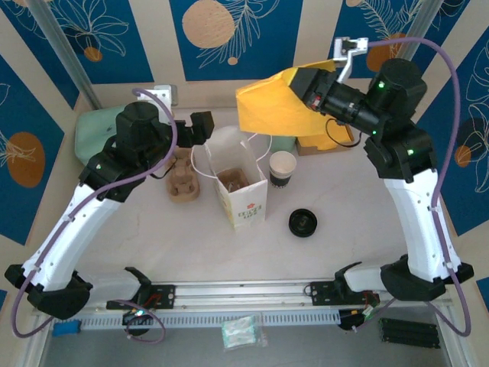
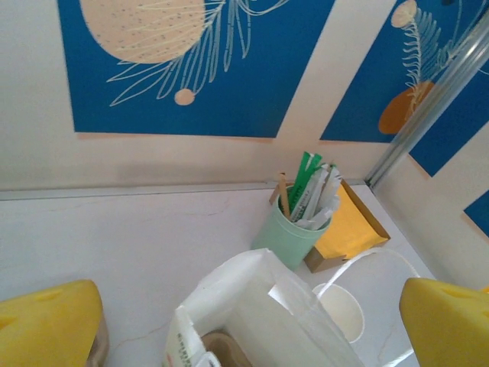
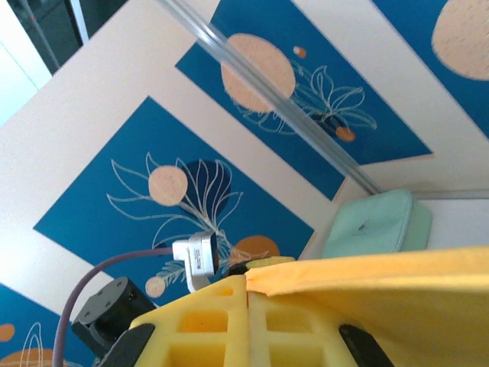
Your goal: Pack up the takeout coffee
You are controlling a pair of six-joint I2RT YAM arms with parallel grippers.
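The left fingers (image 2: 46,325) are spread wide apart just by the white paper bag (image 1: 246,208) on the table (image 1: 153,245). A yellow sheet (image 1: 271,107) is gripped by the right fingers (image 3: 214,321). A brown cup (image 1: 233,181) is seen inside the bag, partly hidden.

Tabletop (image 1: 359,237) pale, faintly marbled. White bag (image 1: 243,191) upright at centre. Pulp carrier (image 1: 183,187) just left of it, banded cup (image 1: 282,170) just right. Black lid (image 1: 303,222) nearer, apart. Mint holder (image 2: 286,237) behind bag.
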